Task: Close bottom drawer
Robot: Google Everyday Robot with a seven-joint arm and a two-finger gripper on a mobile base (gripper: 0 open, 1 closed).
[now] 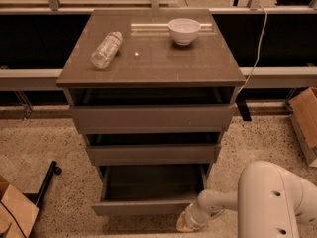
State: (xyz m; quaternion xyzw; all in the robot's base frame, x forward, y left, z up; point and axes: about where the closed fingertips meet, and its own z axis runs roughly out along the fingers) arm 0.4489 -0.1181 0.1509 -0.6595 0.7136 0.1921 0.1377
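Speckled flooring surrounds a grey-brown cabinet (153,118) at mid-frame, with a bottle (105,50) lying on its top and a bowl (184,30) standing there. At lower centre the bottom drawer (143,207) stands pulled out, its box open to view. Just beside the right end of the drawer's front is the gripper (187,223); whether it is open or closed cannot be told.
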